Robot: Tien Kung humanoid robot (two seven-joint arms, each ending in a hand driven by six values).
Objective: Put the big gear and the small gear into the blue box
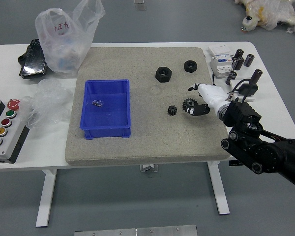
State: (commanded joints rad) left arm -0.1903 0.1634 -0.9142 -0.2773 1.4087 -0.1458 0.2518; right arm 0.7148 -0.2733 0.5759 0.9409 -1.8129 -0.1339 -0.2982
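Observation:
My right hand point(191, 100), white with black fingertips, reaches in from the right with its fingers spread. The big black gear point(189, 103) lies on the grey mat, in the gap between the fingertips; whether they touch it cannot be made out. Just left of it lies the small black gear point(172, 110). On the mat's left part stands the blue box point(106, 132), with a small shiny piece point(97, 103) inside. My left hand is out of view.
Two black nuts point(163, 74) point(190, 66) lie toward the mat's far side. White blocks and black cylinders point(249, 60) stand at the right. Plastic bags point(66, 42), a black packet point(35, 59) and a button panel point(6, 129) are at the left.

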